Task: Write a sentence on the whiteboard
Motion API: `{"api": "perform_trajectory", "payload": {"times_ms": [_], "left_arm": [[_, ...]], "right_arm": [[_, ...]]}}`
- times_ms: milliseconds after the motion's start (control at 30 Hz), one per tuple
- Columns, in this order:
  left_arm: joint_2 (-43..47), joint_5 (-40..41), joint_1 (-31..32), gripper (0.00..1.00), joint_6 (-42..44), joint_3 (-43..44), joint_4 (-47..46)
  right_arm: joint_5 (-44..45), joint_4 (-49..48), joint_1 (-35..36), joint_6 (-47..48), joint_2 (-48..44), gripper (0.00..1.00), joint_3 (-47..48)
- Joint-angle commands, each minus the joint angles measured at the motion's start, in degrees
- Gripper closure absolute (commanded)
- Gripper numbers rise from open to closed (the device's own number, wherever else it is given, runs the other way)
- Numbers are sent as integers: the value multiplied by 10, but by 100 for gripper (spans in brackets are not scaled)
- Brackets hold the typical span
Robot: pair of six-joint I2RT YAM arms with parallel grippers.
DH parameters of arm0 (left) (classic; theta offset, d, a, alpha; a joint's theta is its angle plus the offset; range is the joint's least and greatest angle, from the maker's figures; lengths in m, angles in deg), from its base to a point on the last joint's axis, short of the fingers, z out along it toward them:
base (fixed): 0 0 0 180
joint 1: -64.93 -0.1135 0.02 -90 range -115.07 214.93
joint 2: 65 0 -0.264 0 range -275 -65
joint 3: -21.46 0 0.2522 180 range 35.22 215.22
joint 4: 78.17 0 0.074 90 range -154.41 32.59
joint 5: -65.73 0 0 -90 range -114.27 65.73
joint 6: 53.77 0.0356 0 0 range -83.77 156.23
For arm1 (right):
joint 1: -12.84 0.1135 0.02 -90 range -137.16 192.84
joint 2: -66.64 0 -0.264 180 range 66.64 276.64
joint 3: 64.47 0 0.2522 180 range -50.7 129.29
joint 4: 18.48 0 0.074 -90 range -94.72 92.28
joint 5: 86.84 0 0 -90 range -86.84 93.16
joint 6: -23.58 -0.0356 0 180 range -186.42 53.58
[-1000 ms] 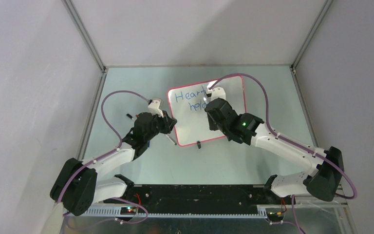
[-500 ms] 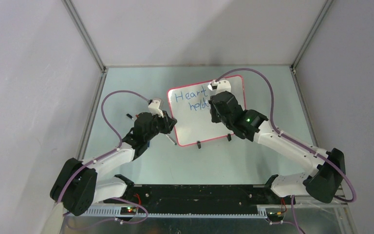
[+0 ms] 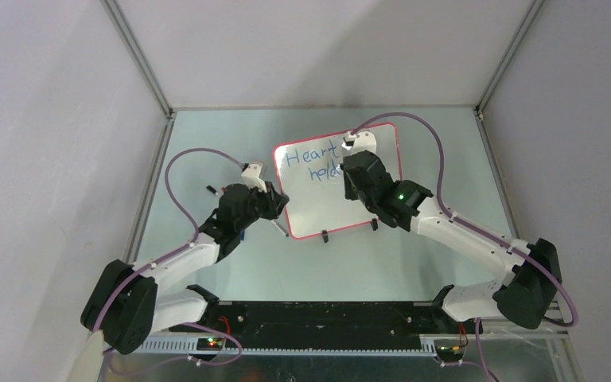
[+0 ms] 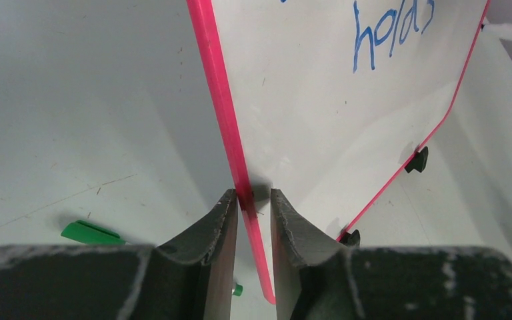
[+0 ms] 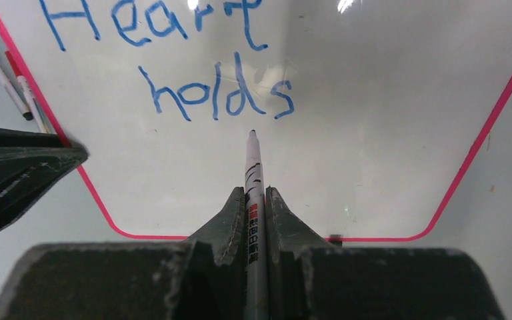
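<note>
On whiteboard (image 3: 326, 211), two-word sentence (image 5: 239, 87); left gripper (image 4: 252, 197) clamps red frame (image 4: 219, 87), right gripper (image 5: 255, 193) pinches one marker (image 5: 253, 167).

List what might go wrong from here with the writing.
The left claw pinches only the thin red edge of the whiteboard; marker pressure may twist or slip the board. The marker in the right claw has its tip just below "holds"; a low pass might smear that ink.
</note>
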Motion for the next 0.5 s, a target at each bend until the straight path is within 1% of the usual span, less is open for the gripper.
{"api": "perform_trajectory", "payload": {"times_ms": [0,100,333,467], "left_arm": [[15,3,4,72,2,0,0],[18,10,4,72,10,0,-4],[23,20,4,72,20,-17,-31],[25,17,4,71,22,-17,-34]], "right_arm": [[13,-35,3,-1,-20,100,-22],[-2,-40,2,-3,-38,100,-30],[-66,-57,-2,-1,-71,100,-33],[-76,-60,-6,5,-71,100,-32]]}}
